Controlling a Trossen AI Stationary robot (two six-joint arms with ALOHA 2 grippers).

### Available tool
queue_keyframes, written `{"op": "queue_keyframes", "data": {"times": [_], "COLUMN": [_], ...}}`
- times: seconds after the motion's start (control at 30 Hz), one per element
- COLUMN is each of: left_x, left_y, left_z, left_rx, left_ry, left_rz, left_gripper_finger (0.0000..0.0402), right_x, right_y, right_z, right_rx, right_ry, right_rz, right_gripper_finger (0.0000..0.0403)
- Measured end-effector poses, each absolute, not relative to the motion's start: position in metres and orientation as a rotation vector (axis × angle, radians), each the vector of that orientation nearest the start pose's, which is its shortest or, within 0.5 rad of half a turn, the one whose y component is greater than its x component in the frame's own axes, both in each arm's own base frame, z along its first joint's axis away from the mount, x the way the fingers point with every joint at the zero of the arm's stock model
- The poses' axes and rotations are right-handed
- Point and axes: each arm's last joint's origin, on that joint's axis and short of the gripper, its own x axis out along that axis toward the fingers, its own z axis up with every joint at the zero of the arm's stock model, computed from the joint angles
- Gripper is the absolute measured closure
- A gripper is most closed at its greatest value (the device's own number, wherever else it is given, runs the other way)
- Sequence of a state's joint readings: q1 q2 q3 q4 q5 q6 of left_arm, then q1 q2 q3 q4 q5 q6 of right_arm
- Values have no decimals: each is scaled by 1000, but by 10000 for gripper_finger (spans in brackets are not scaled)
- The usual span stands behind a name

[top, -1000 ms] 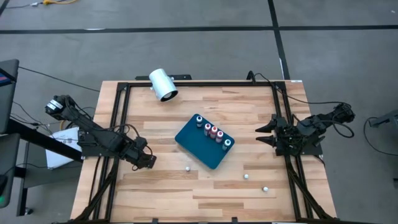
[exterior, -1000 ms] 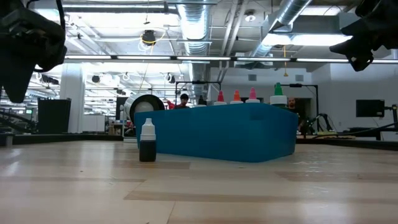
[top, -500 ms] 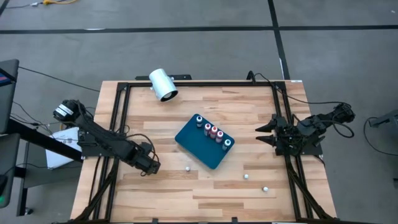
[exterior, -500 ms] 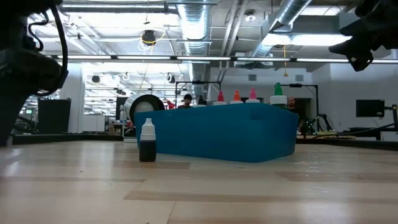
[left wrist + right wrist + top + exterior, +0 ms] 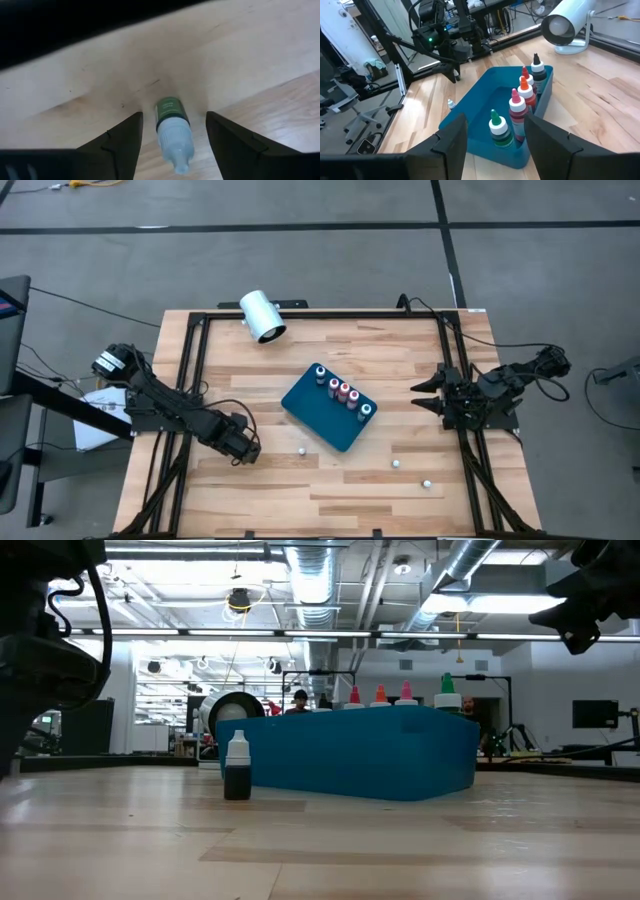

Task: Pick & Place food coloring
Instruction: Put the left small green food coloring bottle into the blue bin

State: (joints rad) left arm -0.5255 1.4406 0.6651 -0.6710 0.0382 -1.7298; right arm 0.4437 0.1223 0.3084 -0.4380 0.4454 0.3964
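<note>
Green label on food coloring bottle (image 5: 171, 118): print too blurred; no other text legible.

2 black cabled arms (image 5: 165, 406)

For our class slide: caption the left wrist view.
Open left gripper straddles a green-labelled food coloring bottle standing on the wooden table.

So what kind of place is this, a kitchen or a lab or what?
Most likely a robotics lab or workshop: exposed ceiling ducts and strip lights overhead, equipment racks behind the wooden table, and two robot arms mounted on its black frame.
</note>
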Motion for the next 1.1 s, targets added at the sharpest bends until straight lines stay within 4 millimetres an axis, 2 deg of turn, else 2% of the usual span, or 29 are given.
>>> {"op": "queue_keyframes", "data": {"times": [0.63,1.1], "left_x": [184,184], "left_y": [-108,-108], "left_z": [141,141], "left_rx": [-1023,-1014], "left_ry": [1347,1354], "left_rz": [829,818], "left_gripper_finger": [251,260], "right_x": [76,76], "right_y": [22,22], "right_z": [216,216], "right_rx": [308,308], "right_ry": [225,225], "right_rz": [-50,-50], "right_gripper_finger": [220,219]}}
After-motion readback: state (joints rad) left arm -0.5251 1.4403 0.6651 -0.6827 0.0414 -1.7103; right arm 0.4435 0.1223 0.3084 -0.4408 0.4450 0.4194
